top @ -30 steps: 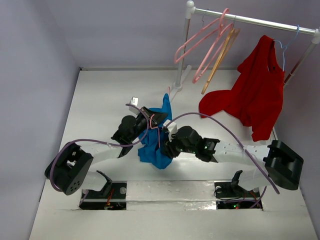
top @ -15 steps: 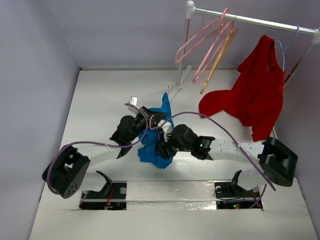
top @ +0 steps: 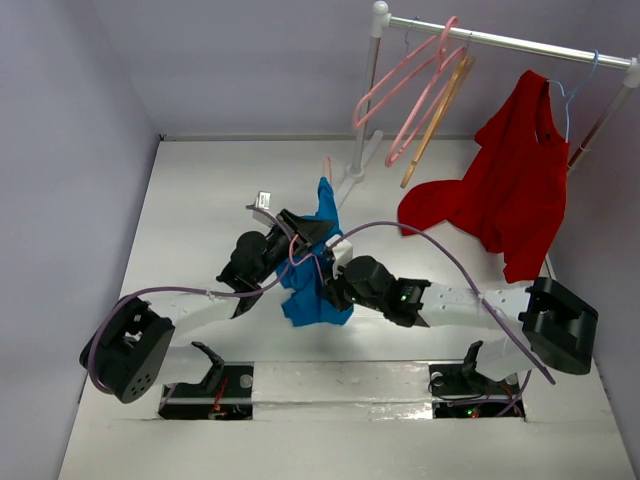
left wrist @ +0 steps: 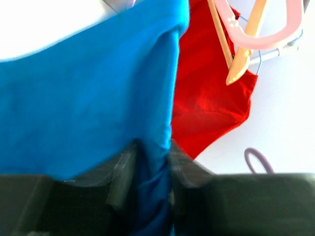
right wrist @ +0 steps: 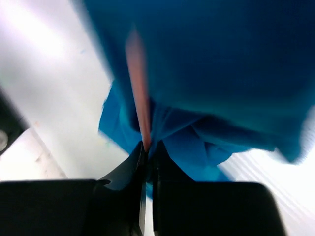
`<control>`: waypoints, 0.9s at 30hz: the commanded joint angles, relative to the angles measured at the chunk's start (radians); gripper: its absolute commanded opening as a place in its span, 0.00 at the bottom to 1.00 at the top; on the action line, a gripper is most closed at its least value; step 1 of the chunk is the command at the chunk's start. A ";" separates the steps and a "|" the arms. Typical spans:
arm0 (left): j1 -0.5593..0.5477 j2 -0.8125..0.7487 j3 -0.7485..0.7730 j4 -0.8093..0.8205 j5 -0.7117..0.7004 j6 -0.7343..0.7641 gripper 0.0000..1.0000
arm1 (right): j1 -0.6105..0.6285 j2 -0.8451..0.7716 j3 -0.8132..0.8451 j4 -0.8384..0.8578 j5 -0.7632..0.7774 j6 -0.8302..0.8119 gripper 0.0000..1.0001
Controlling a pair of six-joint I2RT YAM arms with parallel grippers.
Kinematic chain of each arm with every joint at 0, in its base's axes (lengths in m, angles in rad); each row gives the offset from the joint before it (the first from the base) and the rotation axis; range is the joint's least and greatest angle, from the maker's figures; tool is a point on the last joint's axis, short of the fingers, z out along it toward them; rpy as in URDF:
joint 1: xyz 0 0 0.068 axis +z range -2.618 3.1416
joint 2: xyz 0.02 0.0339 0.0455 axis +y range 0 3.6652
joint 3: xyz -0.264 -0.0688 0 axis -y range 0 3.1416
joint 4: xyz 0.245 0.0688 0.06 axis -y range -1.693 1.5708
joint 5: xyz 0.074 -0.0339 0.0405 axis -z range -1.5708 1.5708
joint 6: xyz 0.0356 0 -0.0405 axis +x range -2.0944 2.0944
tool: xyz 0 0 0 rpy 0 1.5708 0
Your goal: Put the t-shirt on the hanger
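Holding the bright blue cloth t-shirt [top: 318, 290] at the overhead frame's centre, my left gripper [left wrist: 151, 157] clamps a fold while my right gripper [right wrist: 147, 150] pinches the thin pale pink hanger [right wrist: 137, 83]. I'd ease cloth slowly along the wire.

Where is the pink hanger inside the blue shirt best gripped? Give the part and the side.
Grip the hanger on its thin straight arm, which shows bare against the t-shirt in the right wrist view. Come from the near, lower side, where the right hand is shut on it. Elsewhere cloth covers it; only the curved hook tip pokes out.
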 commanded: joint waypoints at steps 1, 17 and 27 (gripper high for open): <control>0.000 -0.035 -0.001 0.012 -0.002 0.013 0.28 | 0.006 -0.072 -0.003 -0.003 0.170 0.043 0.00; 0.000 -0.197 0.118 -0.205 -0.163 0.234 0.62 | 0.006 -0.405 -0.089 -0.256 -0.143 0.094 0.00; 0.000 -0.168 0.200 -0.284 -0.229 0.312 0.49 | 0.006 -0.456 -0.124 -0.229 -0.163 0.129 0.00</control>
